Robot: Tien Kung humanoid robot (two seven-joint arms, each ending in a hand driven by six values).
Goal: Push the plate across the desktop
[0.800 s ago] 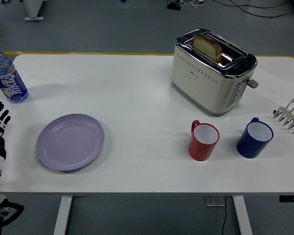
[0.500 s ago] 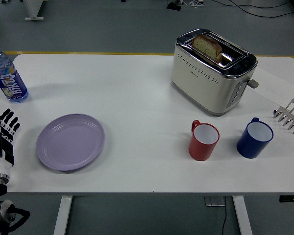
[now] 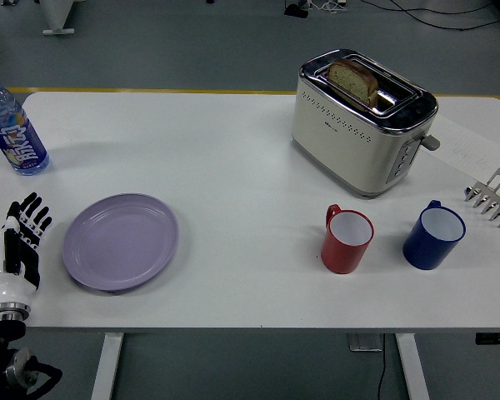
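A lavender plate [image 3: 121, 241] lies flat on the white table [image 3: 233, 167] at the near left. My left hand [image 3: 21, 242] sits just left of it over the table's near-left corner, fingers straight and spread, holding nothing. A narrow strip of bare table separates the fingertips from the plate's rim. The right hand does not show.
A water bottle [image 3: 12, 129] stands at the far left edge. A cream toaster [image 3: 362, 121] holding a bread slice is at the back right. In front of it are a red mug [image 3: 347, 239] and a blue mug [image 3: 433, 235]. A metal rack [image 3: 493, 197] pokes in at the right edge.
My left hand has moved right from the table's left edge toward the plate. The plate has not moved.
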